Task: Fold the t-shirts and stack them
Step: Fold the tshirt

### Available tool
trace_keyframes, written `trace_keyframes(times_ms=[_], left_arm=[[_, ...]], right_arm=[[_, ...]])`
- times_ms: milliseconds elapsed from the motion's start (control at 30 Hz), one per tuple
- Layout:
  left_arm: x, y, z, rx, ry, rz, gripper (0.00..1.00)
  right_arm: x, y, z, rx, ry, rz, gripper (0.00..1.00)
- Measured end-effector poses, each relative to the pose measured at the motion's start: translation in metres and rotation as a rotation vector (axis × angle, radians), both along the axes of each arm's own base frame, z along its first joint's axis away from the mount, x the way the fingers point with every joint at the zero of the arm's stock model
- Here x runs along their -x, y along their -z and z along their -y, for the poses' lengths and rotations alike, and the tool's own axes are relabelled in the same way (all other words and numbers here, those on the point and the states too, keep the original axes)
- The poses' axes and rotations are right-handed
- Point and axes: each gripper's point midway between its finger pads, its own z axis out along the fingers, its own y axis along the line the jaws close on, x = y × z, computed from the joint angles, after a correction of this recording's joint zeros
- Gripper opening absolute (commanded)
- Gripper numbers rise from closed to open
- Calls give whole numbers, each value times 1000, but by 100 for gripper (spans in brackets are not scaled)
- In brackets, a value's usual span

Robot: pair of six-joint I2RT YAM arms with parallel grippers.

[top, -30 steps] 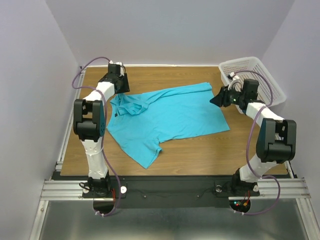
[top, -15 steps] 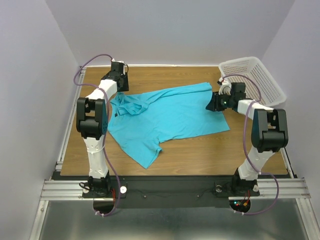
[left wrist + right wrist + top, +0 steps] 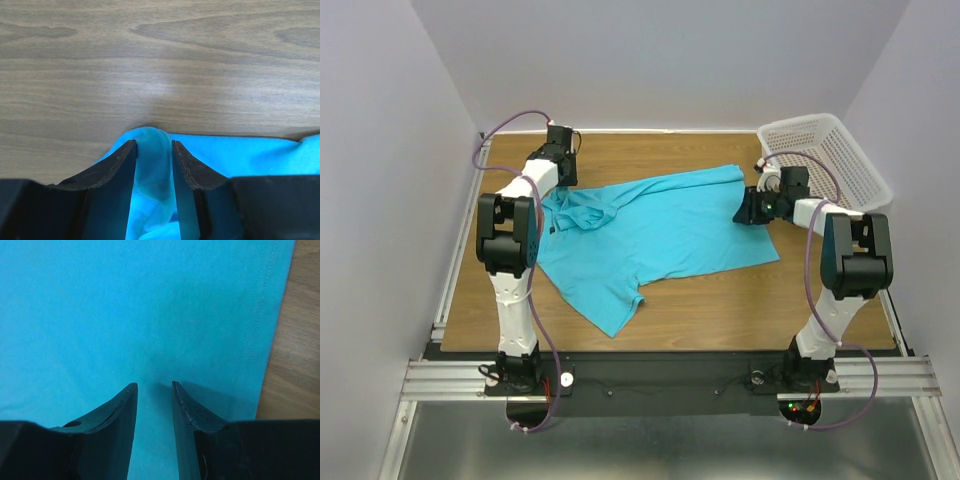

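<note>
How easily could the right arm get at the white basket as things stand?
Probably easily: the white basket sits just beyond the right gripper, with only bare table between them, though that gripper is down on the t-shirt hem.

One t-shirt [image 3: 660, 225], one basket [image 3: 840, 150], one table [image 3: 720, 310].

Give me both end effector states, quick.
Left end effector: open around a raised fold of the t-shirt.
Right end effector: open over the t-shirt near its hem, nothing pinched.
</note>
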Motion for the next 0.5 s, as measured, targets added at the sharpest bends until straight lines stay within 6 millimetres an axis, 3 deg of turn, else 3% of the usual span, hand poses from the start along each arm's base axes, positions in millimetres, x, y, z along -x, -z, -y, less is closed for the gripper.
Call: trace_keyframes(times_ms=[233, 333, 433, 500], left_arm=[[3, 2, 5, 6, 9, -11, 30], [4, 3, 7, 26, 8, -20, 20], [5, 4, 7, 58, 1, -23, 0], [5, 6, 5, 93, -8, -26, 0]], right_arm=[[1, 9, 1, 12, 7, -32, 39], [-1, 14, 1, 22, 3, -38, 40], [-6, 14, 0, 31, -1, -31, 39], [-7, 14, -1, 37, -4, -28, 39]])
